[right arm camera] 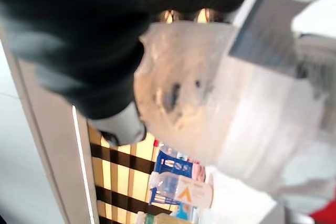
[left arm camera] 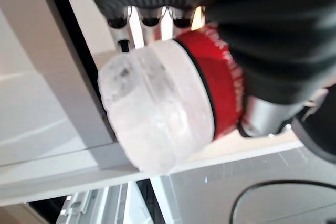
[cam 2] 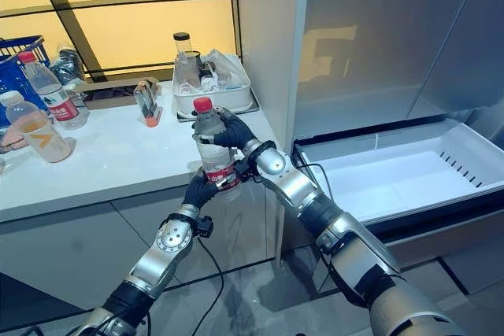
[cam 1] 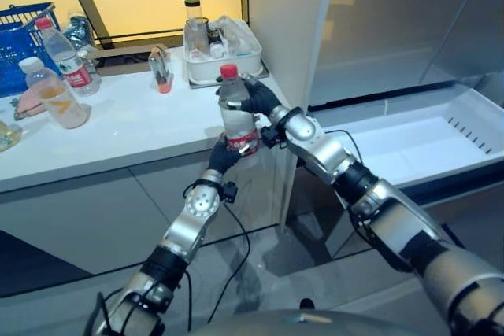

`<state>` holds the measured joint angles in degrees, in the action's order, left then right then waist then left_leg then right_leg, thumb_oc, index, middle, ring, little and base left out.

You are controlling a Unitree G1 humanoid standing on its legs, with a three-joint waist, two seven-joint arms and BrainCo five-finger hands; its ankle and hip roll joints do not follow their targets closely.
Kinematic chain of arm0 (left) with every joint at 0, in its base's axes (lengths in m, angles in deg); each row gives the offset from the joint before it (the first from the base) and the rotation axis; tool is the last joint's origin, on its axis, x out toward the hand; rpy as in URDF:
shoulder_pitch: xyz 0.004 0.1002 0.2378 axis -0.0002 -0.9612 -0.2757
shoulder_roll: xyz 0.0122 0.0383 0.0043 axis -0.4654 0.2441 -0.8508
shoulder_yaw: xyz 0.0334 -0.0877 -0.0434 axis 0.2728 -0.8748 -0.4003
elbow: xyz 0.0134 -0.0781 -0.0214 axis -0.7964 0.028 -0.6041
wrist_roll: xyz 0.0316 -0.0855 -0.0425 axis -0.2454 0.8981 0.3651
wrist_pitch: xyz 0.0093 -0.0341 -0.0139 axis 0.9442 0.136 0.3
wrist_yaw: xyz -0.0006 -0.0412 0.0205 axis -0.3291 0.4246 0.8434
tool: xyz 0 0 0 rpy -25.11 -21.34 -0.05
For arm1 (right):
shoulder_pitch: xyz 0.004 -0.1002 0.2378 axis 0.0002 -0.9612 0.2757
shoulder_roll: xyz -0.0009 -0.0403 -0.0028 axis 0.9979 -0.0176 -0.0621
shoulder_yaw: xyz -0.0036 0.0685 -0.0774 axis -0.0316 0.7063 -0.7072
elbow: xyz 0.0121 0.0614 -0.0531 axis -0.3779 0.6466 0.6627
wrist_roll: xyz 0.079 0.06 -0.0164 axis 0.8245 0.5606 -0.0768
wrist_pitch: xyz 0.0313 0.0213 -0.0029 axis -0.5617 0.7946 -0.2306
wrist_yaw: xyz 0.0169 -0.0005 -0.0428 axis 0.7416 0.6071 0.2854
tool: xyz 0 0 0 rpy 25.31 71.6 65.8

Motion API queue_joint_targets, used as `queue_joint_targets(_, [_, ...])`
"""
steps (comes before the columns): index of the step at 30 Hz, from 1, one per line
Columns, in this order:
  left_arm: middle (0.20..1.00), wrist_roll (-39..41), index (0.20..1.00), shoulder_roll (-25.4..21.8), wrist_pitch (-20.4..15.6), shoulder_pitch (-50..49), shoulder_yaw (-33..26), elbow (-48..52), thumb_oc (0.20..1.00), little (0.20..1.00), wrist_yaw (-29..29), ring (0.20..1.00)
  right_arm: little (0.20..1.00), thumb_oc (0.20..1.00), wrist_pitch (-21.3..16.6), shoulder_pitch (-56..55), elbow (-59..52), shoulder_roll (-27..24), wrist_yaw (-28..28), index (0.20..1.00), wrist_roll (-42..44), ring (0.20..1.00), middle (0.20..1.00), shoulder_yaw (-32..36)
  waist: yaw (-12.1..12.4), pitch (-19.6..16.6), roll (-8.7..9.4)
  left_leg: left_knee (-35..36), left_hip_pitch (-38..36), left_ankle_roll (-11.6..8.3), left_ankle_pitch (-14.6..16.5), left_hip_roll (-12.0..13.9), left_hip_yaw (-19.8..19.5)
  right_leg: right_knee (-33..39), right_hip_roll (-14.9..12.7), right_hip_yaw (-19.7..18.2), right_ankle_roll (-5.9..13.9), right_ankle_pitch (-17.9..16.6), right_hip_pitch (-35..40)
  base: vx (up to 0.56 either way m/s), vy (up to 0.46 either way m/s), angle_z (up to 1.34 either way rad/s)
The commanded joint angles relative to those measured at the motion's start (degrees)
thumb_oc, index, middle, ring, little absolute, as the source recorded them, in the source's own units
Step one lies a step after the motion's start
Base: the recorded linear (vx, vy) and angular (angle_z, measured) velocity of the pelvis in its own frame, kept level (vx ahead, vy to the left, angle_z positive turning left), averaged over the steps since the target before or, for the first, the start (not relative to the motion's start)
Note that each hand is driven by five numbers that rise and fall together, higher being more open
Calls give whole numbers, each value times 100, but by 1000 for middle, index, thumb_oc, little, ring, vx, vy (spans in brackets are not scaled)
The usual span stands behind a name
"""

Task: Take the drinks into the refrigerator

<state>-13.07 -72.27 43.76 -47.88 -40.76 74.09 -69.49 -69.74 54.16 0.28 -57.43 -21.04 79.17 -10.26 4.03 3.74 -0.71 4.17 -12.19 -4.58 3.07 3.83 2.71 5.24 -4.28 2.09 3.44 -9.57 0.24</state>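
Bottle (cam 1: 236,112) upright in the air at the table (cam 1: 126,127) edge, both hands wrapped on it: right hand (cam 1: 256,97) high, left hand (cam 1: 223,155) at the label. Release left only once right grips firm, then swing toward open drawer (cam 1: 429,143).

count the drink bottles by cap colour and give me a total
Red cap: 2, the bottle held by both the left robot hand and right robot hand, and one by the basket.
White cap: 1, the orange drink.
Black cap: 1, in the tub.
Total: 4
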Motion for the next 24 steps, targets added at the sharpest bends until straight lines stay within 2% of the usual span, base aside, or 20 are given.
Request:
queue_joint_targets(1, [1000, -150, 1000, 206, -496, 1594, 418, -1, 1000, 1000, 7, 1000, 200, 200, -300, 560, 8, 514, 100, 200, 24, 200, 200, -114, 105, -141, 110, -71, 394, 400, 12, -349, -65, -511, -79, 116, 208, 856, 557, 0, 0, 0])
queue_joint_targets(16, [1000, 170, 1000, 288, -462, 1510, 388, -132, 1000, 1000, -23, 1000, 200, 200, -348, 454, -137, 296, -71, 200, 113, 200, 200, 107, 95, -138, 95, -58, 347, 402, 59, -338, -49, -491, -70, 89, 215, 887, 597, 4, 0, 0])
queue_joint_targets(24, [1000, 787, 1000, 424, -413, 1222, 447, -334, 1000, 1000, -290, 1000, 200, 200, -440, 471, -391, -8, -227, 200, 261, 200, 200, 425, 88, -132, 96, -56, 339, 400, 58, -332, -59, -467, -66, 86, 210, 867, 602, 0, 0, 0])
